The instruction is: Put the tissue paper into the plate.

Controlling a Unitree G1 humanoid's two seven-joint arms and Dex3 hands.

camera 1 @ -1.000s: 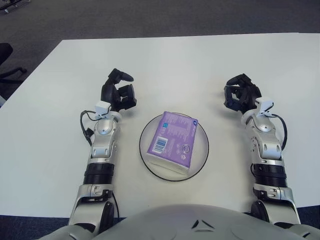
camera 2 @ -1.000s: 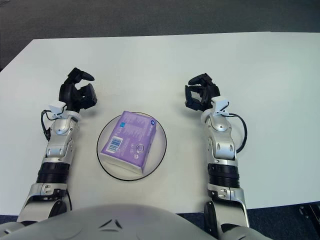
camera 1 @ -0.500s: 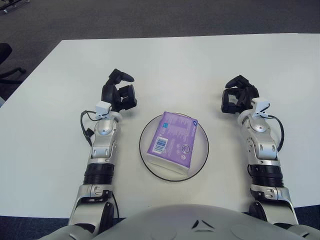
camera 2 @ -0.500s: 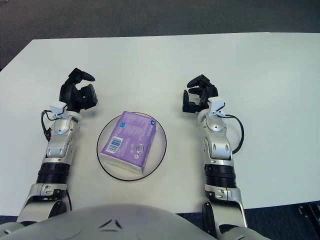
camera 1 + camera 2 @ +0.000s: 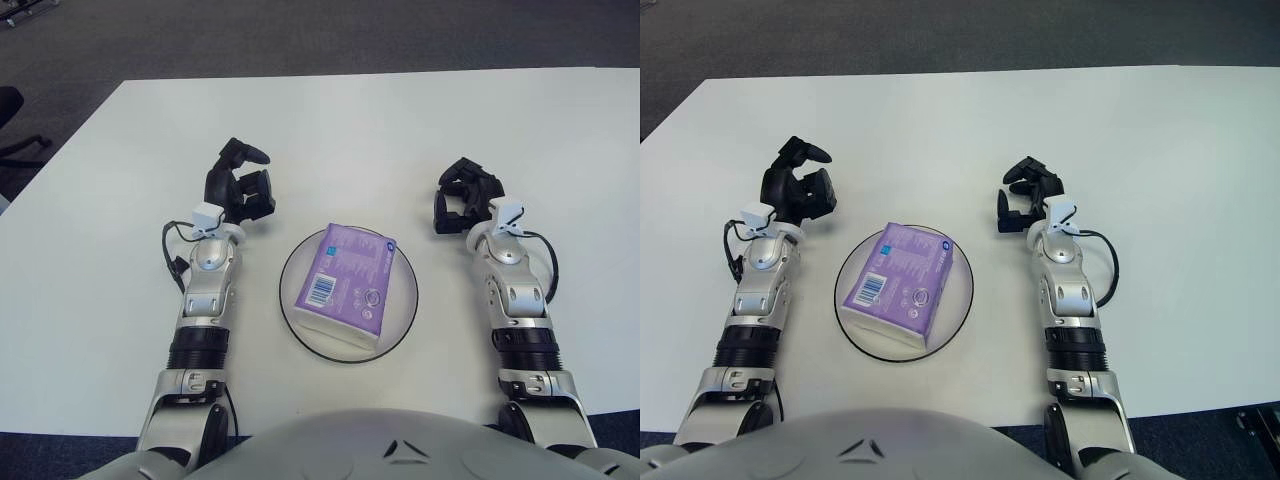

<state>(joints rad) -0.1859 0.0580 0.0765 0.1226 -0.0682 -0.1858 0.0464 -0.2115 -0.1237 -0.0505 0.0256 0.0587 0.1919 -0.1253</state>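
The desk (image 5: 420,120) is a white surface filling most of the frame, with dark carpet (image 5: 300,35) along the upper edge and down the upper left corner. A black chair part (image 5: 12,110) shows at the far left edge on the carpet.

Left of centre, the left robot hand (image 5: 240,185) sits just above the desk surface, at the end of a silver forearm (image 5: 205,300) that runs up from the lower left of the frame. Its black fingers (image 5: 245,154) are loosely curled with a gap between them, and they hold nothing. It stands apart from the plate, beyond the plate's upper left rim.

At the lower centre lies the plate (image 5: 402,305), round and white with a dark rim, resting flat on the desk. The tissue paper (image 5: 345,285), a purple pack with a white barcode label (image 5: 319,288) on its left side, lies inside the plate, tilted slightly so its long side runs from lower left to upper right. It fills most of the plate. No hand touches it.

Right of centre, the right robot hand (image 5: 462,197) is raised a little over the desk, to the upper right of the plate and clear of it. Its fingers (image 5: 452,172) are bent inward but not closed, and they grip nothing. A black cable (image 5: 545,275) loops along its silver forearm.
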